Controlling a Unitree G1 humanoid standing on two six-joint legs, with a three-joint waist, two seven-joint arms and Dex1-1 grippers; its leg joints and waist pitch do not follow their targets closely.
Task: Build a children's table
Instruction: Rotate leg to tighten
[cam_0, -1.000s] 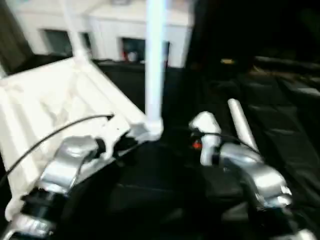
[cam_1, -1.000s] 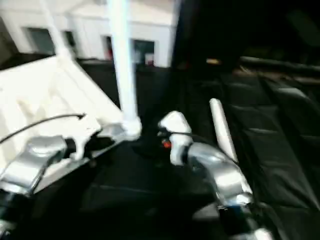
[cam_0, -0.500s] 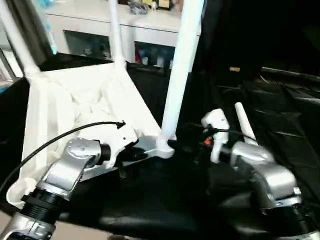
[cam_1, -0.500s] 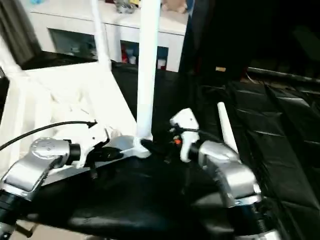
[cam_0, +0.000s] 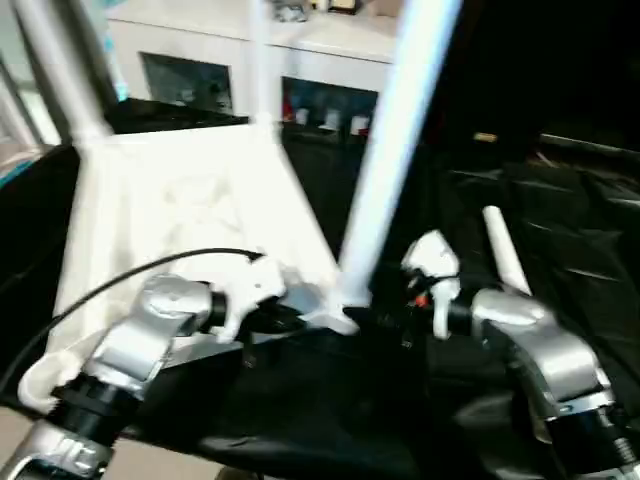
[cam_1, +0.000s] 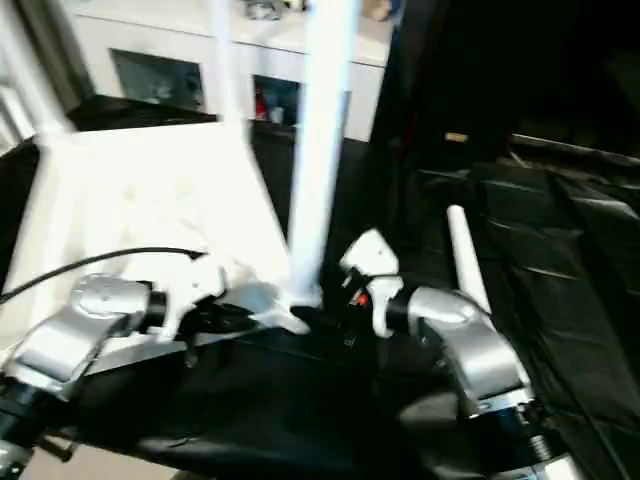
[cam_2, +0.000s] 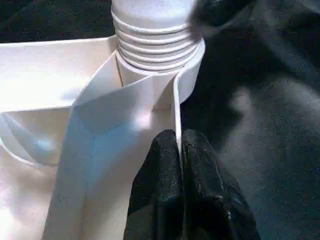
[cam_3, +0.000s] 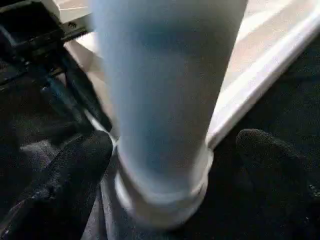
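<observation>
the rim is pinched tight by the left pincer. the leg sits between the wide-open right pincer; it should be squeezed, then turned straight.

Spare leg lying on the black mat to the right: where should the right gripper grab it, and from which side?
Take the loose leg mid-shaft, from above, fingers straddling its width. It lies flat on the black mat, a plain cylinder with open mat on both sides. The right gripper, open around the upright leg, must back off first.
</observation>
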